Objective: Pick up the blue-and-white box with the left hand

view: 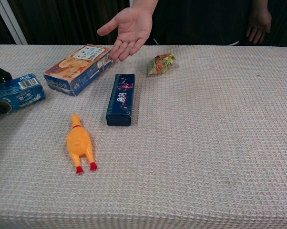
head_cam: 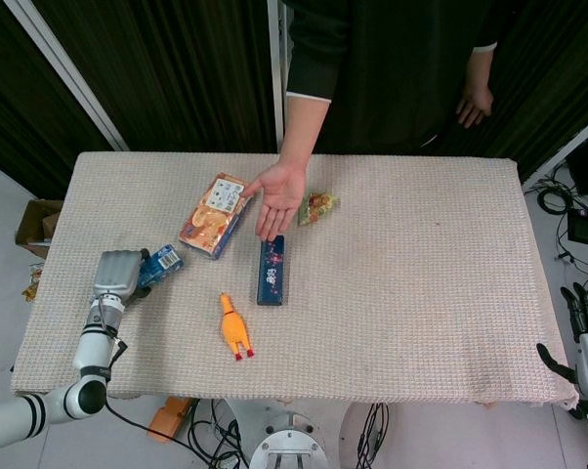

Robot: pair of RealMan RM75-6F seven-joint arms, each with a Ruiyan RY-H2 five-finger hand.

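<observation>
Left robot hand (head_cam: 118, 275) wrapped around the blue-and-white box (head_cam: 160, 264) at the tabletop's (head_cam: 421, 293) left edge, box end protruding toward centre (fingers mostly hidden in chest view). Just right: orange carton (head_cam: 214, 214), tilted flat. Rubber chicken (head_cam: 234, 327) nearer the front edge; dark blue oblong box (head_cam: 271, 270) beside it. Person's hand (head_cam: 276, 196) hovers palm-open above that box. Crinkled snack packet (head_cam: 317, 206). Woven beige cloth. Right robot hand (head_cam: 583, 332) off the far right, fingers spread, empty.

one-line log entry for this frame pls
phase: grasp | left hand grips blue-and-white box at table's left edge | lift: cannot tell | right hand idle off table, fingers apart | person's open palm over far end of dark blue box
</observation>
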